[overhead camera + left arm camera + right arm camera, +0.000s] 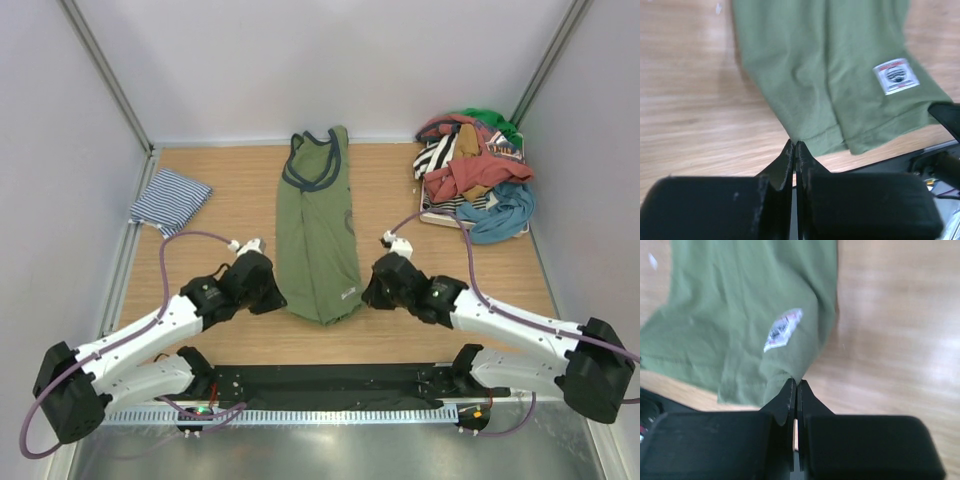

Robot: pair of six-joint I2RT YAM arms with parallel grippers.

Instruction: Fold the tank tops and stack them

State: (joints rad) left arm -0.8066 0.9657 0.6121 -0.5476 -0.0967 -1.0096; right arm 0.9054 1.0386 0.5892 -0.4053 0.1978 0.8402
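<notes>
A folded striped tank top (170,200) lies far left on the surface (400,170). The left jaws, pressed together, meet the near-left hem corner of the olive tank top (318,230), which lies mid-surface, long axis near-to-far, neck away. The right jaws, likewise closed, meet its near-right corner. Whether either pinches cloth is unclear. A clothes pile (475,180) sits far right.

Tank top (318,235): matt cloth (table (240,190): smooth wood).
</notes>
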